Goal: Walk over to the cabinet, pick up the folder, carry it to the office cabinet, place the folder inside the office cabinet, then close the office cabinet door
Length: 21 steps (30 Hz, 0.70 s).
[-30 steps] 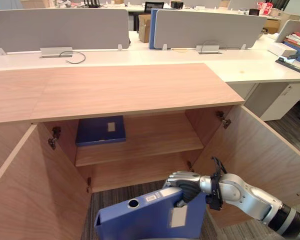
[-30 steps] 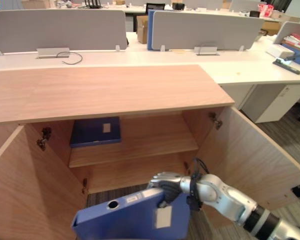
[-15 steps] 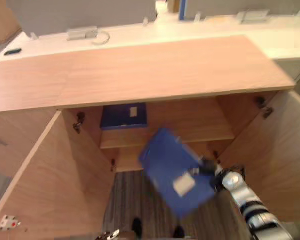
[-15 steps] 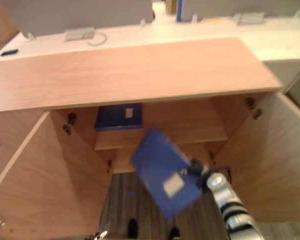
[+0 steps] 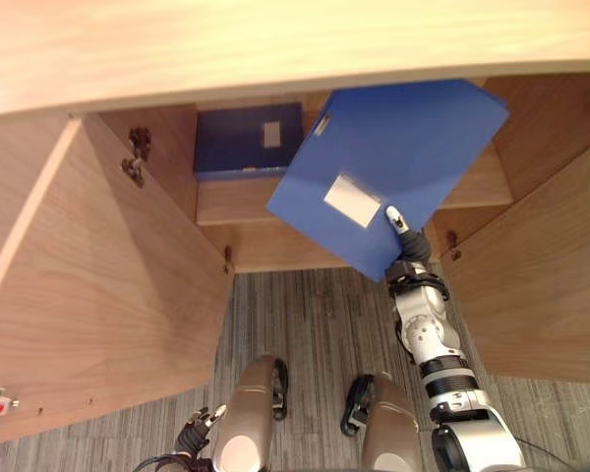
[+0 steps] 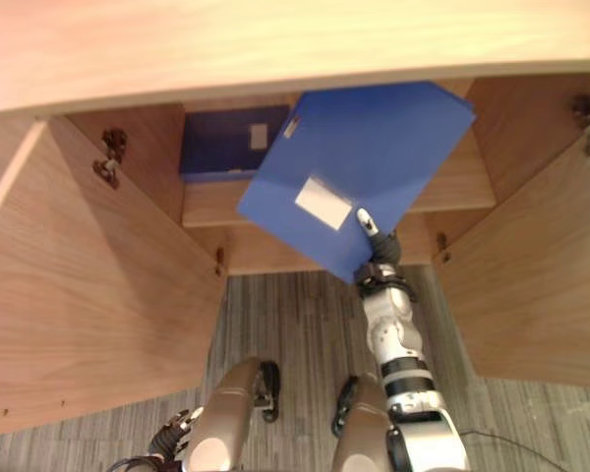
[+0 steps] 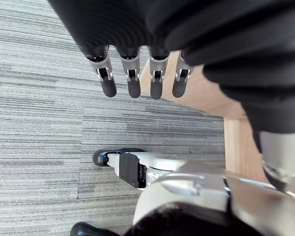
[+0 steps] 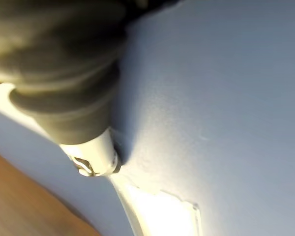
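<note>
At the open office cabinet [image 5: 275,49] my right hand [image 5: 405,241] pinches the folder [image 5: 393,147] by a low corner, thumb on its face, tilted before the shelf [image 5: 275,202]. Head cam: 2 folders, mine & a second folder [image 5: 241,143] flat on the shelf; 2 doors [image 5: 98,295] open. R wrist cam: thumb by the label [image 8: 162,211]. L wrist cam: left hand [image 7: 130,73], fingers straight, above carpet [image 7: 34,123].

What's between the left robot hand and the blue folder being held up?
The robot's own leg and grey carpet, seen in the left eye view. The left robot hand hangs open; the right robot hand holds the folder up at the cabinet.
</note>
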Available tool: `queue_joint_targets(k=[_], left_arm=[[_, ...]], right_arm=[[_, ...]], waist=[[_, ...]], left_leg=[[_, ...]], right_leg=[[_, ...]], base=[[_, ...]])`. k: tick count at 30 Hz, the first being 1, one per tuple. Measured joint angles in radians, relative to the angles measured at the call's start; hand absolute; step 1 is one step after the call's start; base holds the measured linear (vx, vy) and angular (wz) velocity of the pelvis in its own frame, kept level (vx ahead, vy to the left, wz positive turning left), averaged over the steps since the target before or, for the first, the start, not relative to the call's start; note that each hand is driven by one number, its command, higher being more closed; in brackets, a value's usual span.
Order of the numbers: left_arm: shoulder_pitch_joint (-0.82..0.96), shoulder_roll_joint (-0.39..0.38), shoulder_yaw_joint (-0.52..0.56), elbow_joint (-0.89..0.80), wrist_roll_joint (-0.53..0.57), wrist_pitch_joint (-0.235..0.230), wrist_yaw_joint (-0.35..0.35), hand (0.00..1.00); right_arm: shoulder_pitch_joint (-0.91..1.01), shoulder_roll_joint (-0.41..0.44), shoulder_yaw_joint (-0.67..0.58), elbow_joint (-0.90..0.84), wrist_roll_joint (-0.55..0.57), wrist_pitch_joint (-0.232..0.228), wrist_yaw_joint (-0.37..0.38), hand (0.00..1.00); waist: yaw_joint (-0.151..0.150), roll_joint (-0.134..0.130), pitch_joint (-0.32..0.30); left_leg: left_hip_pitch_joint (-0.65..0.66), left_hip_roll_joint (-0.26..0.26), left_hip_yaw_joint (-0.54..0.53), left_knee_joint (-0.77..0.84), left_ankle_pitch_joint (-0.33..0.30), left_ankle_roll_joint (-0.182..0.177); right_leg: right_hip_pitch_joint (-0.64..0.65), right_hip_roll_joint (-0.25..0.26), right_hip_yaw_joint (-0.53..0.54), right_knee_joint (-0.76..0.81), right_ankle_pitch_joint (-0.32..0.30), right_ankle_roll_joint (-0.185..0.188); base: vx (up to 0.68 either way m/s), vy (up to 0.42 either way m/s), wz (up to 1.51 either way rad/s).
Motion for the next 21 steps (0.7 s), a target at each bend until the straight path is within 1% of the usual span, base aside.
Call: queue_joint_targets(k=[4, 5, 6, 7, 9, 10, 11, 12, 13, 14, 15, 16, 17, 18, 20, 21], left_arm=[[0.0, -0.001, -0.001, -0.019, -0.013, 0.001, 0.012, 0.0], [0.0, -0.001, -0.003, -0.03, -0.017, 0.001, 0.019, 0.0], [0.0, -0.002, -0.004, -0.036, -0.02, 0.002, 0.023, 0.0], [0.0, -0.002, -0.009, -0.05, -0.036, 0.002, 0.035, 0.0], [0.001, -0.002, -0.013, -0.056, -0.05, 0.002, 0.048, 0.0], [0.002, -0.001, -0.022, -0.065, -0.057, 0.004, 0.058, 0.0], [0.001, 0.0, -0.026, -0.069, -0.06, 0.006, 0.064, 0.0], [0.001, 0.0, -0.032, -0.075, -0.076, 0.008, 0.077, 0.0], [0.002, 0.0, -0.045, -0.086, -0.094, 0.011, 0.093, 0.0], [0.002, 0.0, -0.049, -0.093, -0.1, 0.012, 0.1, 0.0], [0.002, 0.0, -0.052, -0.094, -0.104, 0.013, 0.104, 0.0], [0.002, 0.0, -0.06, -0.1, -0.119, 0.016, 0.113, 0.0], [0.002, -0.001, -0.071, -0.103, -0.122, 0.018, 0.123, 0.0], [0.002, -0.002, -0.077, -0.107, -0.125, 0.019, 0.126, 0.0], [0.001, -0.003, -0.092, -0.124, -0.132, 0.022, 0.133, 0.0], [0.003, -0.002, -0.098, -0.133, -0.134, 0.022, 0.138, 0.0]], right_arm=[[-0.084, 0.03, -0.024, -0.005, 0.104, -0.032, -0.028, 1.0], [-0.121, 0.047, -0.038, -0.006, 0.151, -0.059, -0.049, 1.0], [-0.138, 0.054, -0.047, -0.006, 0.174, -0.074, -0.061, 1.0], [-0.185, 0.081, -0.077, -0.005, 0.23, -0.104, -0.086, 1.0], [-0.237, 0.1, -0.111, -0.005, 0.282, -0.138, -0.115, 1.0], [-0.284, 0.109, -0.146, -0.001, 0.306, -0.164, -0.144, 1.0], [-0.314, 0.107, -0.163, 0.008, 0.317, -0.177, -0.164, 1.0], [-0.375, 0.104, -0.211, 0.038, 0.32, -0.194, -0.207, 1.0], [-0.468, 0.083, -0.281, 0.107, 0.339, -0.208, -0.254, 1.0], [-0.525, 0.055, -0.323, 0.153, 0.387, -0.209, -0.283, 1.0], [-0.542, 0.043, -0.339, 0.165, 0.412, -0.209, -0.292, 1.0], [-0.574, 0.022, -0.374, 0.186, 0.472, -0.213, -0.311, 1.0], [-0.609, -0.003, -0.408, 0.212, 0.515, -0.225, -0.329, 1.0], [-0.624, -0.017, -0.425, 0.221, 0.534, -0.231, -0.339, 1.0], [-0.667, -0.077, -0.47, 0.254, 0.598, -0.252, -0.371, 1.0], [-0.679, -0.108, -0.481, 0.26, 0.623, -0.263, -0.39, 1.0]], waist=[[0.011, -0.004, 0.006], [0.02, -0.004, 0.012], [0.023, -0.003, 0.016], [0.032, -0.003, 0.025], [0.036, -0.003, 0.027], [0.042, -0.002, 0.029], [0.044, 0.001, 0.033], [0.052, 0.002, 0.036], [0.064, 0.004, 0.038], [0.076, 0.006, 0.039], [0.079, 0.008, 0.04], [0.087, 0.011, 0.041], [0.09, 0.023, 0.048], [0.092, 0.028, 0.051], [0.107, 0.041, 0.06], [0.114, 0.043, 0.061]], left_leg=[[-0.114, -0.002, -0.006, 0.097, -0.02, 0.003], [-0.142, -0.006, -0.008, 0.124, -0.026, 0.005], [-0.151, -0.007, -0.01, 0.136, -0.029, 0.005], [-0.181, -0.01, -0.018, 0.165, -0.036, 0.003], [-0.221, -0.018, -0.028, 0.192, -0.04, 0.0], [-0.254, -0.025, -0.037, 0.21, -0.04, -0.001], [-0.269, -0.03, -0.044, 0.218, -0.04, -0.002], [-0.298, -0.033, -0.051, 0.233, -0.04, -0.002], [-0.338, -0.036, -0.058, 0.248, -0.038, -0.005], [-0.367, -0.05, -0.066, 0.256, -0.034, -0.005], [-0.377, -0.053, -0.069, 0.261, -0.031, 0.0], [-0.396, -0.064, -0.078, 0.268, -0.029, 0.0], [-0.413, -0.075, -0.093, 0.275, -0.026, -0.001], [-0.421, -0.079, -0.1, 0.279, -0.025, -0.002], [-0.444, -0.101, -0.112, 0.286, -0.021, -0.005], [-0.461, -0.113, -0.115, 0.287, -0.016, -0.006]], right_leg=[[-0.105, -0.021, 0.009, 0.098, -0.032, -0.003], [-0.131, -0.032, 0.011, 0.129, -0.043, -0.004], [-0.14, -0.035, 0.011, 0.144, -0.048, -0.002], [-0.164, -0.041, 0.01, 0.174, -0.062, -0.005], [-0.195, -0.054, 0.005, 0.205, -0.073, -0.007], [-0.221, -0.064, 0.0, 0.227, -0.08, -0.008], [-0.231, -0.068, -0.004, 0.237, -0.082, -0.009], [-0.255, -0.07, -0.005, 0.252, -0.086, -0.008], [-0.288, -0.074, -0.009, 0.267, -0.087, -0.009], [-0.309, -0.09, -0.017, 0.279, -0.091, -0.009], [-0.315, -0.096, -0.022, 0.284, -0.094, -0.009], [-0.325, -0.105, -0.032, 0.293, -0.099, -0.009], [-0.326, -0.111, -0.044, 0.297, -0.104, -0.007], [-0.327, -0.115, -0.052, 0.299, -0.106, -0.007], [-0.336, -0.139, -0.067, 0.317, -0.119, -0.007], [-0.352, -0.151, -0.068, 0.327, -0.125, -0.005]], base=[[-0.06, 0.031, 0.13], [-0.05, 0.015, 0.17], [-0.05, 0.005, 0.19], [-0.04, -0.001, 0.17], [-0.05, 0.001, 0.24], [-0.04, 0.006, 0.28], [-0.04, 0.015, 0.27], [-0.03, 0.027, 0.23], [-0.03, 0.042, 0.3], [-0.01, 0.037, 0.28], [0.01, 0.029, 0.33], [0.02, 0.014, 0.36], [0.02, 0.016, 0.35], [0.01, 0.013, 0.35], [0.0, 0.019, 0.36], [0.0, 0.011, 0.36]])
